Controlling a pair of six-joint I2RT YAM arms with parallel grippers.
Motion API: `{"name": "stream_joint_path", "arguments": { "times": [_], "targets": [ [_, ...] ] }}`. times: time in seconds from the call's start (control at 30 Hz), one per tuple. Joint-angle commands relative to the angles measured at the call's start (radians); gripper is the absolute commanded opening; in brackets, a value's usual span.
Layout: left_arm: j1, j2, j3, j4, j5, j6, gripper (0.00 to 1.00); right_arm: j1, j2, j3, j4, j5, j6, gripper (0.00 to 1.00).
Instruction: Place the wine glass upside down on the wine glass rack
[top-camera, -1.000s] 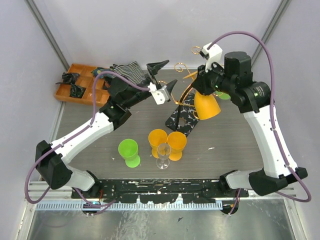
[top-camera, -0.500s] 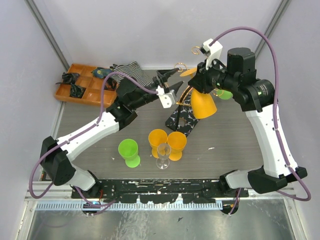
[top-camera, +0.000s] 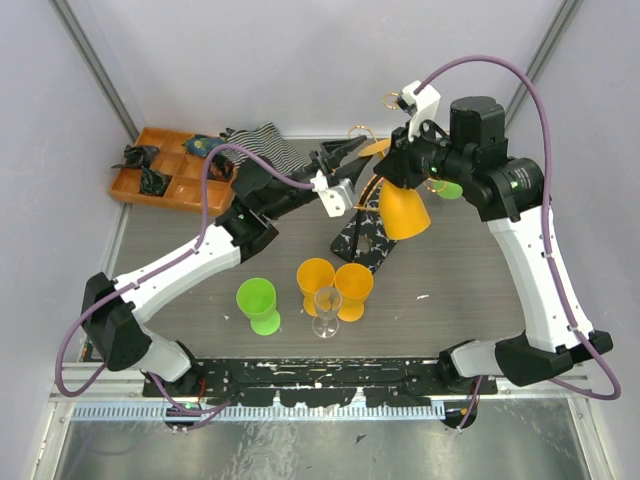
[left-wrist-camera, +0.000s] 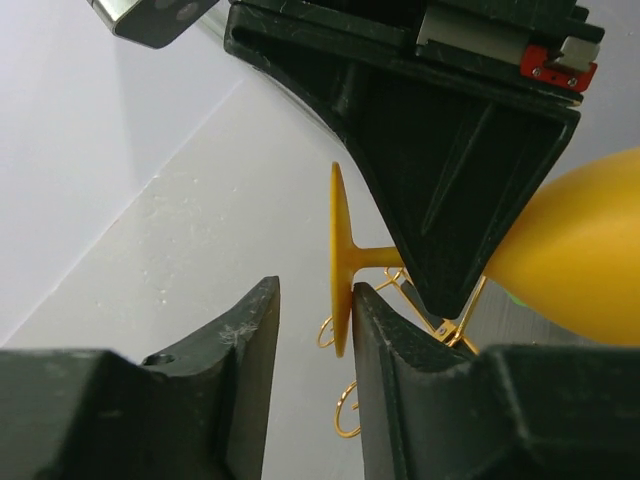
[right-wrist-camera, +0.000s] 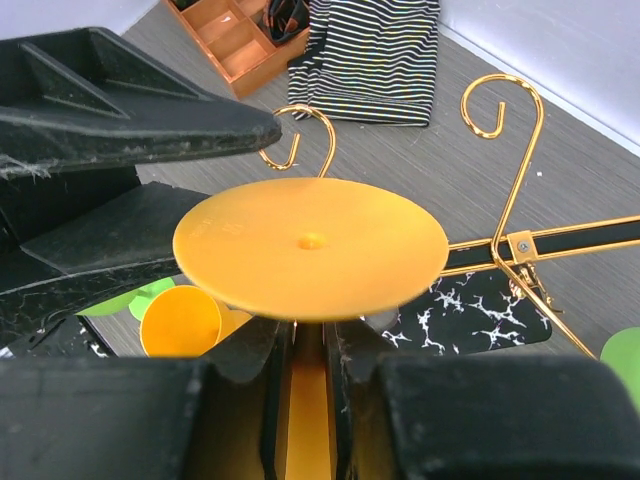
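The wine glass (top-camera: 405, 212) is orange plastic, held bowl down and foot up over the wine glass rack (top-camera: 365, 235), a gold wire stand on a black speckled base. My right gripper (right-wrist-camera: 312, 340) is shut on its stem, just under the foot disc (right-wrist-camera: 310, 245). My left gripper (left-wrist-camera: 315, 300) is open around the foot's rim (left-wrist-camera: 340, 260). Its right finger (left-wrist-camera: 385, 350) touches the disc, and a gap remains on the left side. Gold scroll hooks (right-wrist-camera: 500, 110) curl just behind the foot.
A green cup (top-camera: 258, 300), two orange cups (top-camera: 316, 275) and a clear glass (top-camera: 327, 305) stand in front of the rack. An orange organiser tray (top-camera: 160, 170) and a striped cloth (top-camera: 255, 140) lie at the back left.
My left gripper has swung right to the glass's foot and its jaws have narrowed around the rim. The right arm has shifted the glass slightly left.
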Motion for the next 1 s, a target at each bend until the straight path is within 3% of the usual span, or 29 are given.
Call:
{"name": "stream_joint_path", "arguments": {
  "times": [0.0, 0.23, 0.43, 0.97],
  "targets": [
    [-0.011, 0.005, 0.031, 0.051, -0.021, -0.007, 0.38, 0.003, -0.005, 0.0, 0.037, -0.029, 0.001, 0.01],
    [-0.021, 0.015, 0.034, 0.015, -0.031, 0.015, 0.2, 0.003, -0.03, -0.022, 0.075, -0.031, 0.018, 0.03],
    [-0.031, 0.015, 0.029, 0.019, -0.067, 0.027, 0.0, 0.002, -0.047, -0.041, 0.091, 0.005, 0.028, 0.11],
    [-0.039, -0.003, -0.025, 0.145, -0.251, 0.021, 0.0, 0.002, -0.174, -0.214, 0.261, 0.048, 0.005, 0.45]
  ]
}}
